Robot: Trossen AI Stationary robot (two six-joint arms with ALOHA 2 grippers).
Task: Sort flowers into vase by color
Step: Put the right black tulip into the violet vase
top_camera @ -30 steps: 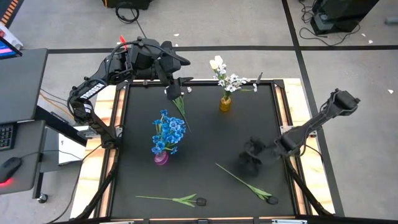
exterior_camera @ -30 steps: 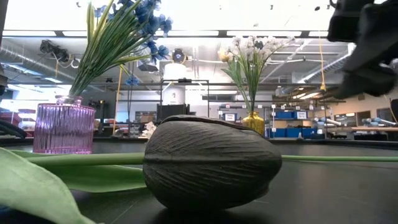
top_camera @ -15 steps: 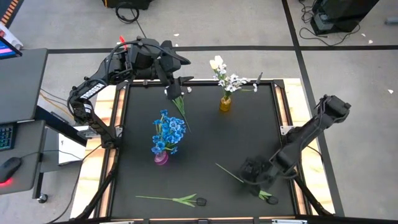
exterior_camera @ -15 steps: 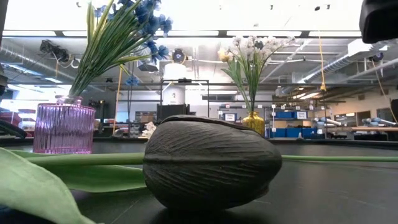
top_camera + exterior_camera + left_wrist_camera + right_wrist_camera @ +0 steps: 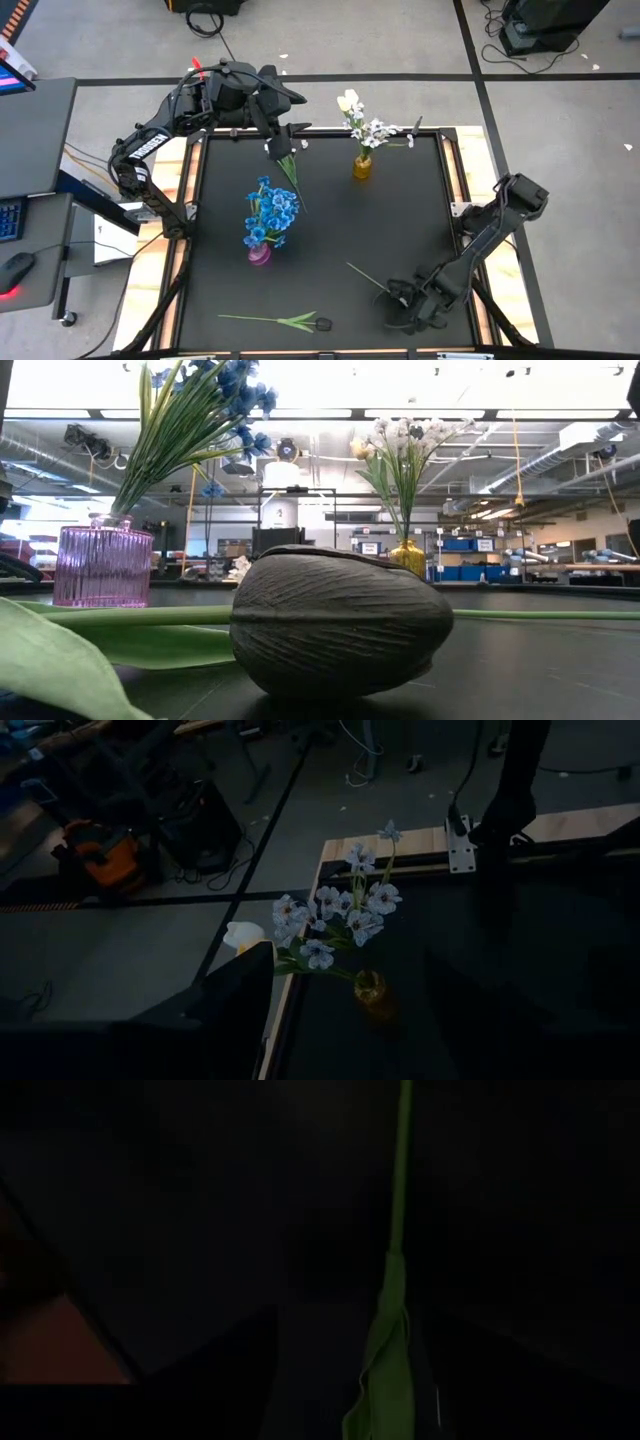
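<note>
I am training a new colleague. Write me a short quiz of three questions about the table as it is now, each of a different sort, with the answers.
1. True or false: the blue flowers stand in the yellow vase.
2. Which gripper is low over the dark tulip's stem near the table's front edge? A) left gripper B) right gripper C) neither
3. Fill in: the left gripper, at the table's far edge, is open above a green ____.

Key
1. False; they stand in the pink vase, and the yellow vase holds the white flowers.
2. B, the right gripper, fingers open.
3. stem.
</note>
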